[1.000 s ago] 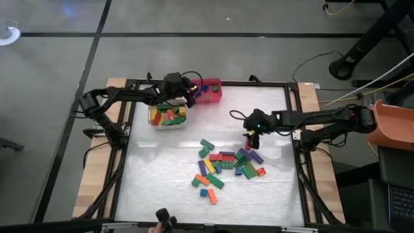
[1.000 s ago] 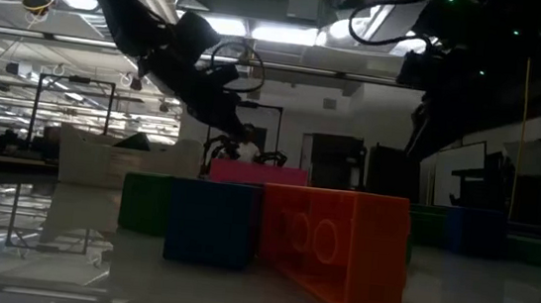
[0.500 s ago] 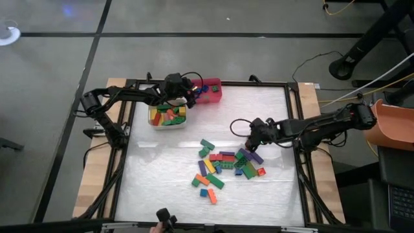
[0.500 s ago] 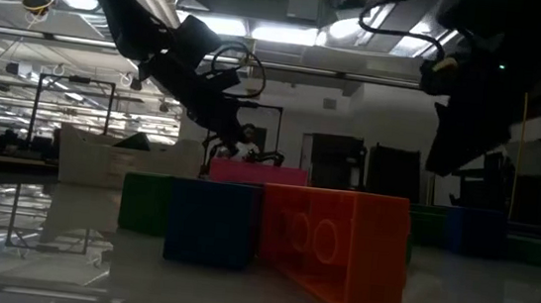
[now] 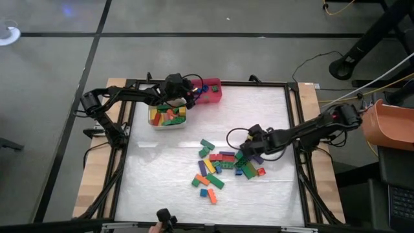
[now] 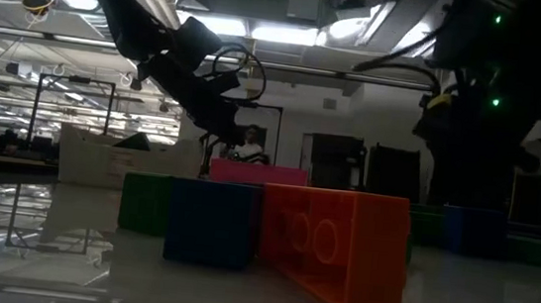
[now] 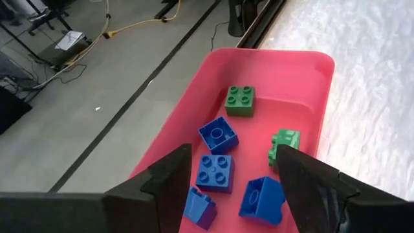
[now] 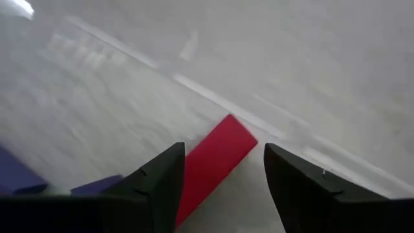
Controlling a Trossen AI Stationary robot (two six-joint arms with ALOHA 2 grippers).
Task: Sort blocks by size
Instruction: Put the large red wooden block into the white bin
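Observation:
Loose blocks of many colours lie in a pile on the white mat. My right gripper hangs open low over the pile's far right end. In the right wrist view a red block lies on the mat between its fingers, untouched. My left gripper is open above the pink-red bin. In the left wrist view its fingers frame several small green and blue blocks lying in that bin.
A white bin with long blocks stands beside the pink-red bin at the far left. In the low view an orange block, a blue one and a green one stand close to the camera. Bare mat lies left of the pile.
My right gripper has swung toward the table's near edge, come down toward the pile, and rolled about its own axis. The left arm has kept still over the pink-red bin.

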